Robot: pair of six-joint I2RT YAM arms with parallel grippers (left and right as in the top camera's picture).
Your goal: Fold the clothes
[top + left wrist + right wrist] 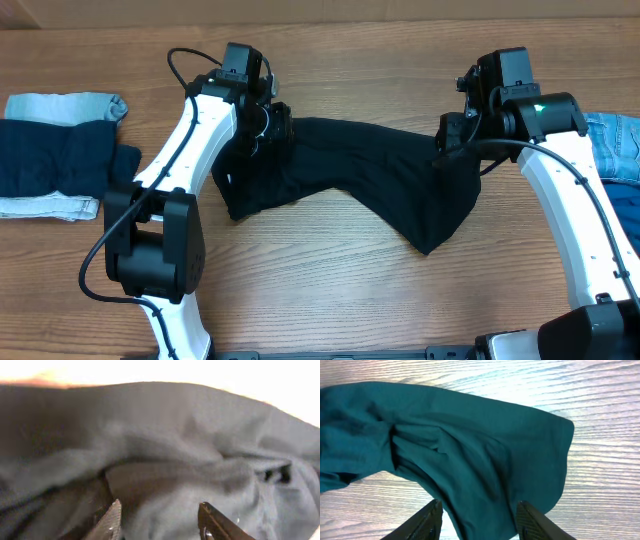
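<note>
Black garment (340, 175) strung left to right between my two arms

It lies mid-table (330, 290), long axis side to side, one end under each wrist. The left gripper (160, 507) is half open with cloth just ahead of it. The right gripper (480, 506) is half open too, well above the cloth, and I judge neither pinches.

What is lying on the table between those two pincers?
The black garment lies there, rumpled across the wooden table, running from the left pincer to the right pincer. The overhead view shows it best.
</note>
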